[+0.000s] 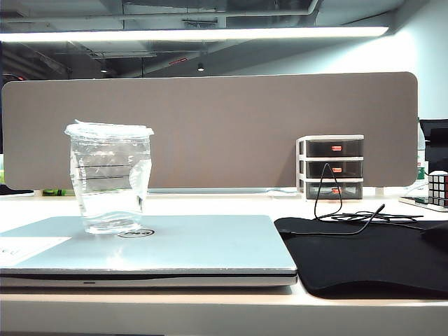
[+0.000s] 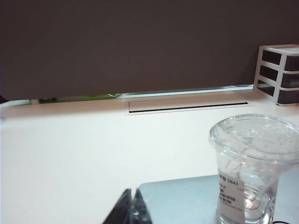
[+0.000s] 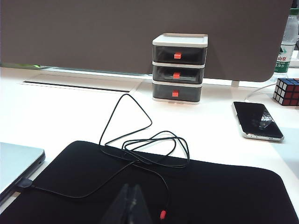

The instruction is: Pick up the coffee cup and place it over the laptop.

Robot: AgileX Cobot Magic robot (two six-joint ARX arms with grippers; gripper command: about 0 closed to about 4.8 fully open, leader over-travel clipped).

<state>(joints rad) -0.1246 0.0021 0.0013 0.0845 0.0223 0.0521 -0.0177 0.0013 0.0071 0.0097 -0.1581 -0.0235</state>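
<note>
Nearest the exterior camera: table (image 1: 210, 311) front edge, then the closed laptop (image 1: 175, 248) lying flat, lid up, close to that edge. Just right of it, a black mat (image 1: 371, 259) with a loose black cable (image 3: 140, 149) coiled across it. Plenty of bare white table beyond both, all the way back to the grey partition (image 1: 210, 129).

Coffee cup (image 1: 109, 178) standing upright on the laptop lid, toward its left rear, base just beside the round logo. Clear, crinkled, flat lid on; looks empty or near it, hard to say through the plastic.

Left gripper (image 2: 131, 207) pinched together, gripping nothing, hanging well above the table by the laptop's left side, with the cup off to one side and clearly apart from it. Right gripper (image 3: 131, 205) also pressed together and empty, over the black mat, well away from the cup.

Further back: small three-drawer organizer (image 3: 179, 67) against the partition, drawers shut, contents not visible. Phone (image 3: 258, 120) face-up and a puzzle cube (image 3: 286, 91) nearby.
</note>
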